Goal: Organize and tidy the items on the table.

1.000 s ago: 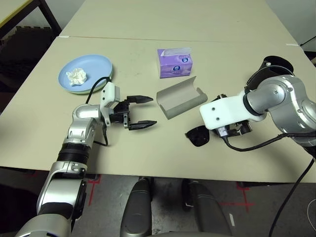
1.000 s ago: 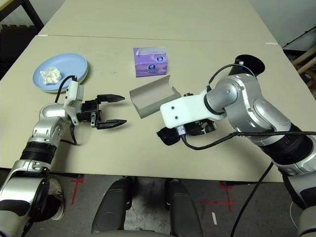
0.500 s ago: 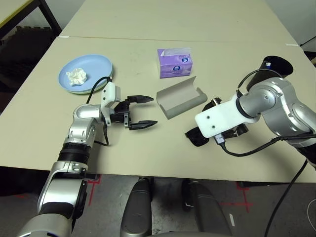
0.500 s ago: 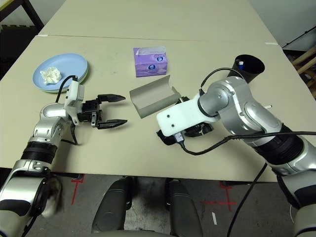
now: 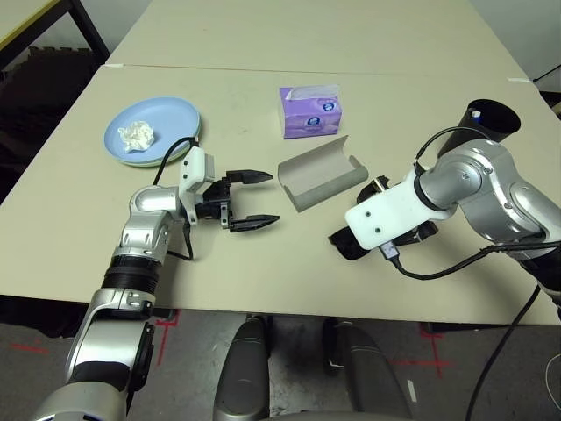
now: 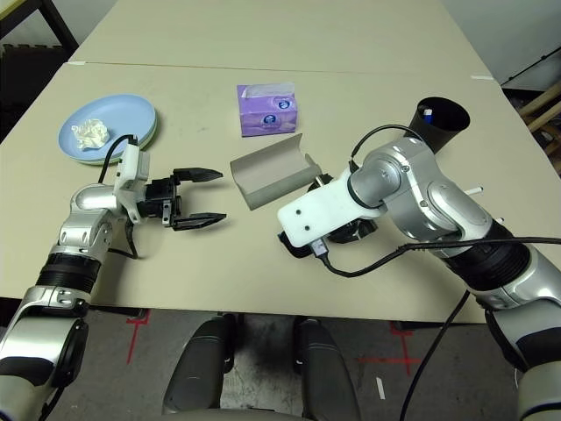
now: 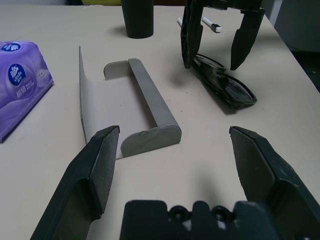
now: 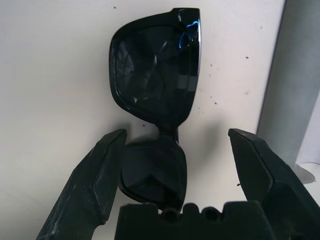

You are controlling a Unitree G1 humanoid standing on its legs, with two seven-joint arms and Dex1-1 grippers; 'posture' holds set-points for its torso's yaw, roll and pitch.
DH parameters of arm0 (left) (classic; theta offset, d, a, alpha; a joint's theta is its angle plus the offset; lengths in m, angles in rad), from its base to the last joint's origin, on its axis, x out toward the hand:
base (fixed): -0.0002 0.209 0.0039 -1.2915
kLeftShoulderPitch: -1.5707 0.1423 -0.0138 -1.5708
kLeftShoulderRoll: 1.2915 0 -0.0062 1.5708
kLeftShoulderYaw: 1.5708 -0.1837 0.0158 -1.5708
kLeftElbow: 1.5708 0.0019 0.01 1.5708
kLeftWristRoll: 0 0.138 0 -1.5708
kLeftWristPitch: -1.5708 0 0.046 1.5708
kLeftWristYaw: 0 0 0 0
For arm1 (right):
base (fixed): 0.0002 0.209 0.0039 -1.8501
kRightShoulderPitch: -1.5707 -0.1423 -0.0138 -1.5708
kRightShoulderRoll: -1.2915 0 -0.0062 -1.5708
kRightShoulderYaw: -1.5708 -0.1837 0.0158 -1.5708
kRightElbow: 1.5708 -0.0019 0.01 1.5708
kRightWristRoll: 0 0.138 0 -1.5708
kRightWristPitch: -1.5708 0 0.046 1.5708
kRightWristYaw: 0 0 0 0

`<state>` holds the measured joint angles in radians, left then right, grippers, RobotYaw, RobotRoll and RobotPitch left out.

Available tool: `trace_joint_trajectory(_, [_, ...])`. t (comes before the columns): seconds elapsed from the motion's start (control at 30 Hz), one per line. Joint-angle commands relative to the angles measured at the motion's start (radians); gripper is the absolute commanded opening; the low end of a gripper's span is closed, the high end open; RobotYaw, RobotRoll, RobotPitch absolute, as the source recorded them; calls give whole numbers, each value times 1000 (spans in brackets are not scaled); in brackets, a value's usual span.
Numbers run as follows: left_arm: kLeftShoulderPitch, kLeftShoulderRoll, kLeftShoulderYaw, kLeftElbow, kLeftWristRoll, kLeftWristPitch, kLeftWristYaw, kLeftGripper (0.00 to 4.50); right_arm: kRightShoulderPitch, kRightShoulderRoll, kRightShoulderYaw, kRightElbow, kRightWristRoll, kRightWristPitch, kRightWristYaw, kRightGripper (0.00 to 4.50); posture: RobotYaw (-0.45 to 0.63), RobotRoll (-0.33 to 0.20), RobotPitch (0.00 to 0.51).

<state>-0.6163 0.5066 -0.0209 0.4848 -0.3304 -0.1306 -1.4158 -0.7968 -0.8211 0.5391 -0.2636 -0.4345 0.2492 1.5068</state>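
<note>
Right gripper (image 8: 175, 145) is being held wide apart over the black sunglasses (image 8: 160, 90), which are lying on the table (image 5: 263, 114) just beside the grey oblong glasses case (image 5: 320, 171). Nothing is being gripped. Left gripper (image 5: 260, 199) is likewise being kept spread, near the case.

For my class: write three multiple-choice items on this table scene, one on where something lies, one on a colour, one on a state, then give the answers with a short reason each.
1. Where is the tissue wad?
A. on the blue plate
B. in the cup
C. in the case

2. What colour is the tissue box?
A. green
B. purple
C. red

3. How is the right gripper?
A. shut on the pen
B. shut on the case
C. open above the sunglasses

Answers: 1 A, the wad rests on the plate; 2 B, the box is purple; 3 C, its fingers stand apart over the sunglasses lying on the table.
</note>
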Motion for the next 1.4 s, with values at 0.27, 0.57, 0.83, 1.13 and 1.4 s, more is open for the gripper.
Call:
trace_joint_trajectory(0.27, [21, 9, -13, -29, 8, 9, 4, 4477, 21, 9, 19, 13, -16, -12, 6, 4500, 208, 0, 220])
trace_joint_trajectory(0.57, [23, 11, -13, -32, 7, 13, 5, 4500, 19, 19, 22, 18, -20, -16, 21, 3514, 210, 0, 220])
trace_joint_trajectory(0.83, [30, 12, -14, -54, -2, 28, -4, 4500, 11, 34, 17, 9, -20, -10, 42, 474, 211, 0, 221])
trace_joint_trajectory(1.13, [31, 14, -14, -63, -3, 40, -13, 4500, -5, 43, 8, 28, -14, -28, 43, 420, 209, 0, 213])
trace_joint_trajectory(1.4, [32, 18, -13, -60, -1, 42, -17, 4500, -74, 17, -50, 57, 40, -39, 56, 420, 199, 0, 208])
